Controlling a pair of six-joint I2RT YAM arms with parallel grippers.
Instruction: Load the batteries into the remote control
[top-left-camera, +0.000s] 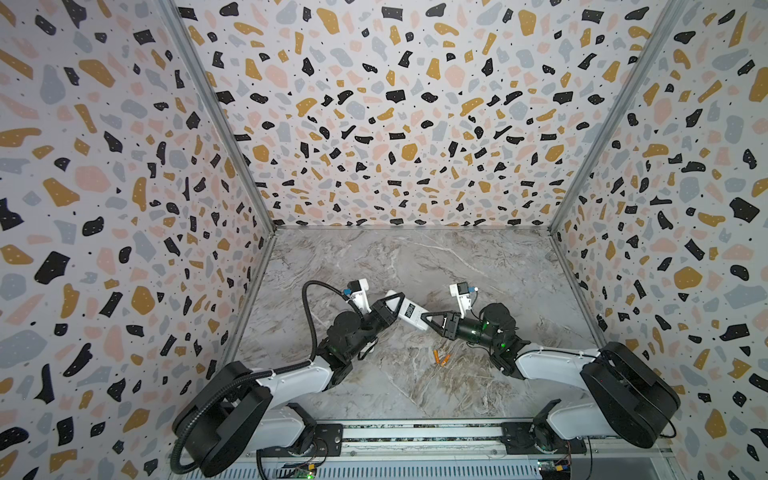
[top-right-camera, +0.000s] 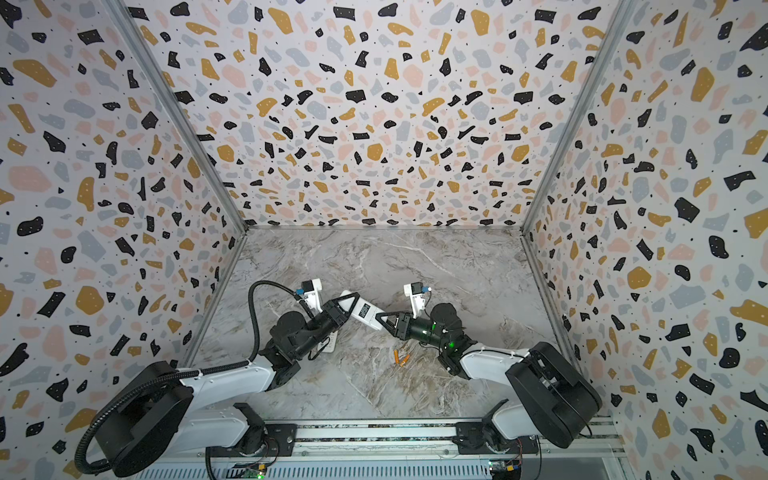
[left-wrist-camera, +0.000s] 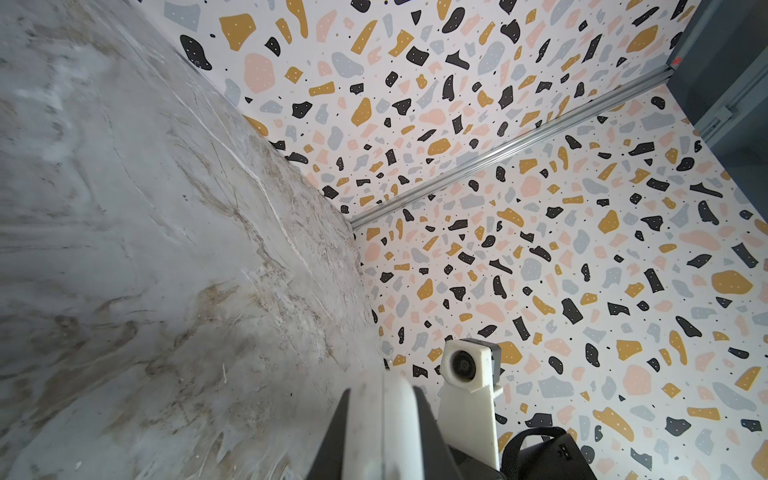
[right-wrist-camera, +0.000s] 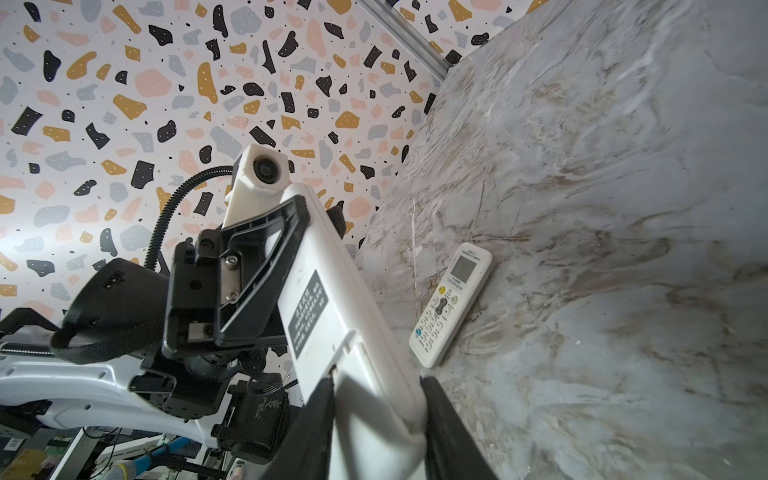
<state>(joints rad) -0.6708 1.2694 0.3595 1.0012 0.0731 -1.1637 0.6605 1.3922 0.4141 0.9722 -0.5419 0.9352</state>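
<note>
A white remote control (top-left-camera: 409, 311) hangs above the marble table, back side up with a black label, held by my left gripper. My left gripper (top-left-camera: 395, 301) is shut on its far end, which shows between the black fingers in the left wrist view as a white rounded edge (left-wrist-camera: 382, 428). At the near end my right gripper (right-wrist-camera: 376, 382) is part open around the remote (right-wrist-camera: 332, 316), one finger on each side of the battery cover. Two orange batteries (top-left-camera: 440, 358) lie side by side on the table in front of the right gripper, seen in both top views (top-right-camera: 401, 358).
A second white remote (right-wrist-camera: 451, 303) lies face up, buttons and screen showing, on the marble table (top-left-camera: 415, 386) under the left arm; its edge shows in a top view (top-right-camera: 328, 345). Terrazzo-patterned walls (top-left-camera: 124, 208) close in three sides. The arm bases sit on a rail (top-left-camera: 415, 436) at the front.
</note>
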